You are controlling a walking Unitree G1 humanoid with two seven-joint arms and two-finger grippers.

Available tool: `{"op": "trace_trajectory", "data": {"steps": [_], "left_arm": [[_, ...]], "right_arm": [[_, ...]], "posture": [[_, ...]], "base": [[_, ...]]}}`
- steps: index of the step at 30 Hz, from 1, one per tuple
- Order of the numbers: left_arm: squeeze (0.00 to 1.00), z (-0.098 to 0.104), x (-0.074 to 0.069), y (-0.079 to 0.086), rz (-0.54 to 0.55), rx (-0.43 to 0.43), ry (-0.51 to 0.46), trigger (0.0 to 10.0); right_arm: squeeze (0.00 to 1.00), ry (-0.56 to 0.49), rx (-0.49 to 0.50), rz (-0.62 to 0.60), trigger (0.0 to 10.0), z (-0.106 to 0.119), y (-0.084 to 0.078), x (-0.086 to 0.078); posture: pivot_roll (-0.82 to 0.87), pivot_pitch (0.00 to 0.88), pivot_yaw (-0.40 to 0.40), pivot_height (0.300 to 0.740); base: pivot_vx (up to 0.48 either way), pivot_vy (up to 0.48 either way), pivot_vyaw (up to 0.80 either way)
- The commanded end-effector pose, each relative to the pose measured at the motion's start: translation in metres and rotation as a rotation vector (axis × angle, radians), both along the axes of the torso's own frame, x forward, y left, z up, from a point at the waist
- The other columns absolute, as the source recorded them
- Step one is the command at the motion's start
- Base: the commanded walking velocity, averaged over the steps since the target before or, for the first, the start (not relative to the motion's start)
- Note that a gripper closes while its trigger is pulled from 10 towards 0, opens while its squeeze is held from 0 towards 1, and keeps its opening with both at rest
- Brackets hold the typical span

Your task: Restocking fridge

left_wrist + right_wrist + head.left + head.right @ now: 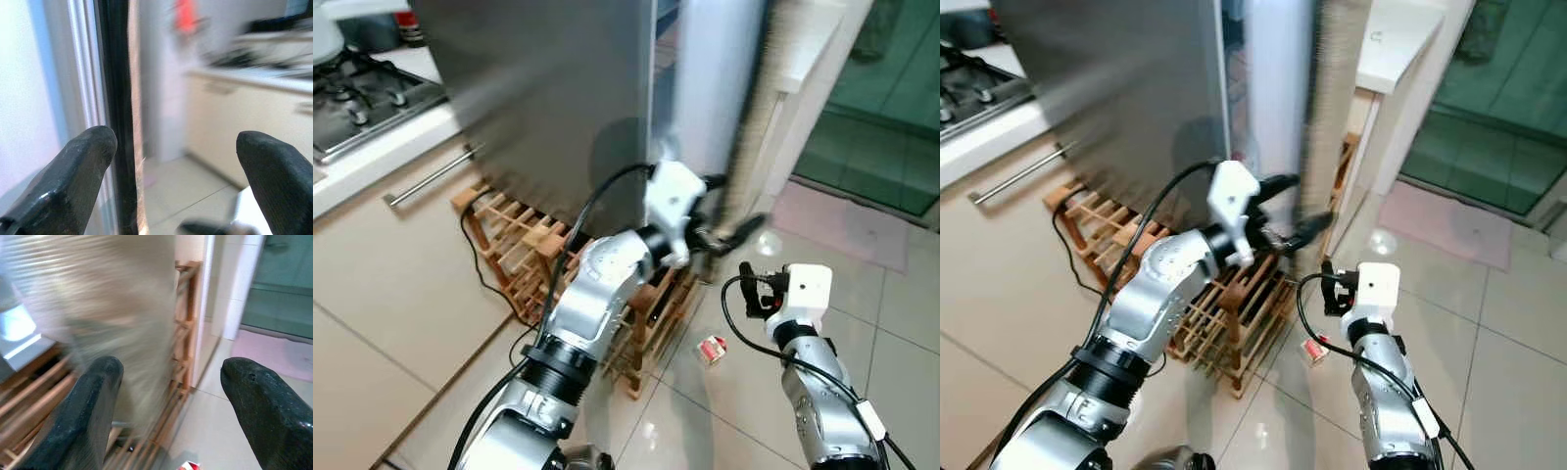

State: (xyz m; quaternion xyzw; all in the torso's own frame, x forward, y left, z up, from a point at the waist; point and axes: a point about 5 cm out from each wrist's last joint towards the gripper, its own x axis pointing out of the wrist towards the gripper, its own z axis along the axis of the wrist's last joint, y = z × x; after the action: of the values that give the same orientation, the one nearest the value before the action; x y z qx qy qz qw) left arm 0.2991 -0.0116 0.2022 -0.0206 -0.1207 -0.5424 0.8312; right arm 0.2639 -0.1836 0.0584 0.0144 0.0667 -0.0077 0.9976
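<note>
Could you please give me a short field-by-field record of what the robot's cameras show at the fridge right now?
Fridge door: motion-blurred, edge between the left jaws
Left gripper: open, at the door edge
Right gripper: open, held low near the floor, holding nothing
Wooden rack: on the floor beside the fridge
Small red-and-white item: lying on the floor tiles

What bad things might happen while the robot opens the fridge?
The fridge door looks blurred, perhaps swinging; the open left gripper at its edge might slip off. The small red and white pack on the floor could get stepped on. The wooden rack sits close and might get bumped.
</note>
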Motion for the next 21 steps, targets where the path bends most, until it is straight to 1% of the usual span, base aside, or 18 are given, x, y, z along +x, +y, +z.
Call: {"op": "trace_trajectory", "data": {"steps": [1,2,3,4,6,8,9,10,11,12,13,14,15,16,17,18,20,21], "left_arm": [[0.00,0.004,-0.004,0.003,-0.057,-0.009,0.011,10.0],[0.00,0.003,-0.004,0.008,-0.077,-0.018,0.045,10.0],[0.00,0.003,-0.004,0.008,-0.077,-0.018,0.045,10.0],[0.00,-0.001,0.000,0.016,-0.056,0.000,0.058,10.0],[0.00,-0.006,0.004,0.024,-0.024,0.009,0.077,10.0],[0.00,-0.010,0.009,0.035,0.053,-0.015,0.127,10.0],[0.00,-0.012,0.011,0.041,0.095,-0.014,0.133,10.0],[0.00,-0.016,0.014,0.046,0.162,0.000,0.129,10.0],[0.00,-0.026,0.019,0.057,0.286,0.020,0.142,10.0],[0.00,-0.033,0.022,0.064,0.360,0.028,0.170,10.0],[0.00,-0.038,0.024,0.069,0.402,0.034,0.193,10.0],[0.00,-0.044,0.026,0.077,0.479,0.036,0.204,10.0],[0.00,-0.047,0.026,0.081,0.526,0.038,0.208,10.0],[0.00,-0.052,0.027,0.091,0.605,0.023,0.235,10.0],[0.00,-0.056,0.028,0.097,0.658,0.012,0.255,10.0],[0.00,-0.056,0.028,0.097,0.658,0.012,0.255,10.0],[0.00,-0.065,0.025,0.113,0.773,0.008,0.275,10.0],[0.00,-0.069,0.022,0.121,0.828,0.012,0.272,10.0]], "right_arm": [[0.00,0.032,-0.006,0.001,10.0,-0.006,-0.003,-0.004],[0.00,0.039,-0.003,0.007,10.0,-0.007,-0.002,-0.005],[0.00,0.039,-0.003,0.007,10.0,-0.007,-0.002,-0.005],[0.00,0.043,-0.003,0.015,10.0,-0.008,0.000,-0.005],[0.00,0.046,-0.003,0.024,10.0,-0.008,0.001,-0.005],[0.00,0.049,-0.005,0.032,10.0,-0.009,0.002,-0.006],[0.00,0.050,-0.007,0.033,10.0,-0.009,0.002,-0.006],[0.00,0.051,-0.008,0.031,10.0,-0.009,0.001,-0.005],[0.00,0.052,-0.010,0.021,10.0,-0.009,0.000,-0.004],[0.00,0.048,-0.013,0.011,10.0,-0.008,-0.002,-0.004],[0.00,0.046,-0.015,0.004,10.0,-0.007,-0.003,-0.003],[0.00,0.043,-0.021,-0.008,10.0,-0.006,-0.005,-0.002],[0.00,0.041,-0.025,-0.016,10.0,-0.005,-0.006,-0.002],[0.00,0.036,-0.024,-0.029,10.0,-0.004,-0.008,-0.001],[0.00,0.032,-0.023,-0.038,10.0,-0.003,-0.010,0.000],[0.00,0.032,-0.023,-0.038,10.0,-0.003,-0.010,0.000],[0.00,0.016,-0.029,-0.037,10.0,0.000,-0.011,0.001],[0.00,-0.001,-0.034,-0.032,10.0,0.003,-0.010,0.002]], "posture": [[0.00,0.009,0.050,0.740],[0.00,0.010,0.050,0.740],[0.00,0.010,0.050,0.740],[0.00,0.011,0.049,0.740],[0.00,0.012,0.049,0.740],[0.00,0.011,0.050,0.740],[0.00,0.010,0.049,0.740],[0.00,0.009,0.048,0.740],[0.01,0.008,0.047,0.740],[0.01,0.007,0.046,0.740],[0.01,0.007,0.046,0.740],[0.01,0.006,0.045,0.740],[0.01,0.005,0.045,0.740],[0.01,0.003,0.045,0.740],[0.01,0.002,0.045,0.740],[0.01,0.002,0.045,0.740],[0.02,0.000,0.039,0.740],[0.02,0.000,0.037,0.740]], "base": [[0.000,0.000,0.00],[0.000,0.000,0.00],[0.000,0.000,0.00],[0.000,0.000,0.00],[0.000,0.000,0.00],[0.000,0.000,0.00],[0.000,0.000,0.00],[0.000,0.000,0.00],[0.000,0.000,0.00],[0.000,0.000,0.00],[0.000,0.000,0.00],[0.000,0.000,0.00],[0.000,0.000,0.00],[0.000,0.000,0.00],[0.000,0.000,0.00],[0.000,0.000,0.00],[0.000,0.000,0.00],[0.000,0.000,0.61]]}}
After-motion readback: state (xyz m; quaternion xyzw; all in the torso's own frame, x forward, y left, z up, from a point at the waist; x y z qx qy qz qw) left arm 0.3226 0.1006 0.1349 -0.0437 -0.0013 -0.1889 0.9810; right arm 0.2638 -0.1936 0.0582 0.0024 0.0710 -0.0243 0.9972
